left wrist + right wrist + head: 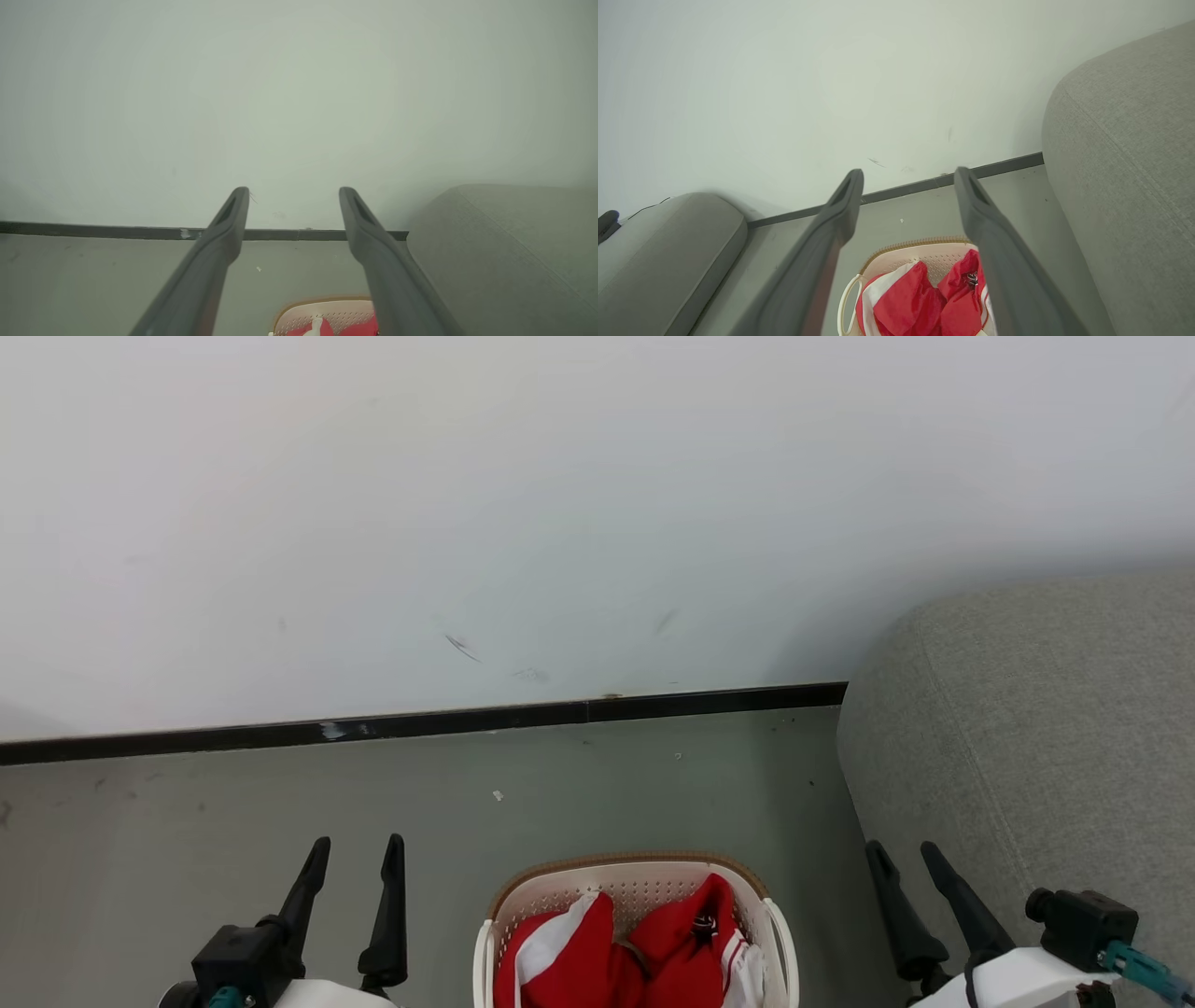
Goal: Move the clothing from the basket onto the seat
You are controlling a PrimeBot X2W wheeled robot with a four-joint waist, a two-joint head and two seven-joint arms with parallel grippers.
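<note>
The red clothing [644, 947] with white stripes lies bunched in the cream basket [635, 882], which stands on the floor at the head view's bottom centre. The grey seat [1036, 728] rises at the right. My left gripper [359, 847] hangs open left of the basket, holding nothing. My right gripper [904, 849] is open too, between the basket and the seat. The right wrist view looks down on the clothing [920, 305] and the basket between my open right gripper [909, 175]. In the left wrist view my left gripper [294, 191] is open left of the basket [322, 310].
A white wall [523, 504] with a black skirting strip [420, 721] stands just behind the basket. Grey floor [187, 840] spreads to the left. A second grey cushion [663, 252] shows at the left of the right wrist view.
</note>
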